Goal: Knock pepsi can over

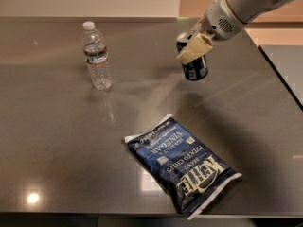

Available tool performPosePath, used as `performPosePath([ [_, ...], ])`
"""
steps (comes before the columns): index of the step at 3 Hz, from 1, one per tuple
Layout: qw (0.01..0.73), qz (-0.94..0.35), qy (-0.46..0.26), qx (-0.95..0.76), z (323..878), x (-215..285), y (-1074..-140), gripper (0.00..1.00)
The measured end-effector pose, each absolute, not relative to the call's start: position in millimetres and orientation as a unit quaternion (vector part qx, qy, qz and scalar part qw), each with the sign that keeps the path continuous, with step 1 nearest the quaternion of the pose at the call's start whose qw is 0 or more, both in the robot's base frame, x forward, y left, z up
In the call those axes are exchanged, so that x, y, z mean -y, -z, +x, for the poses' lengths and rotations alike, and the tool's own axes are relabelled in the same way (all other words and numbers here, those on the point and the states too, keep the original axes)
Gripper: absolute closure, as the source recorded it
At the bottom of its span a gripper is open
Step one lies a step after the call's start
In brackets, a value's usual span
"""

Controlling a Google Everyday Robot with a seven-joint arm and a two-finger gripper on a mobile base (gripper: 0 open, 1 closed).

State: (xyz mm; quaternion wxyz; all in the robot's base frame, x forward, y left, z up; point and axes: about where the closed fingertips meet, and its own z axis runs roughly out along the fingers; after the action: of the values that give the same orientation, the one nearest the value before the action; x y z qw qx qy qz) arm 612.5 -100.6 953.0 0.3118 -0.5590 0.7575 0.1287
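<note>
Hand (pixel 194 48) upper right of frame, gripping pepsi can (pixel 195 69) and holding it above worktop. Can tilted, top leaning left. Hand closed. Water bottle (pixel 97 56) upright upper left. Chip bag (pixel 182 167) flat lower centre of worktop (pixel 57 141).

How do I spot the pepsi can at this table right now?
Above the grey table, look toward the back right, where the white arm comes in. The pepsi can is held up there, partly behind the hand. It is short and dark blue, unlike the tall clear water bottle at back left and the flat chip bag in front.
</note>
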Motion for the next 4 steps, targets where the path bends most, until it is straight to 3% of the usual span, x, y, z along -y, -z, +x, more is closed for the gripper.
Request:
performPosePath([
  [2, 0.159, -0.613, -0.064, -0.771, 574, 139, -927, 1.00],
  [4, 0.071, -0.656, -0.042, -0.751, 567, 143, -884, 0.60],
])
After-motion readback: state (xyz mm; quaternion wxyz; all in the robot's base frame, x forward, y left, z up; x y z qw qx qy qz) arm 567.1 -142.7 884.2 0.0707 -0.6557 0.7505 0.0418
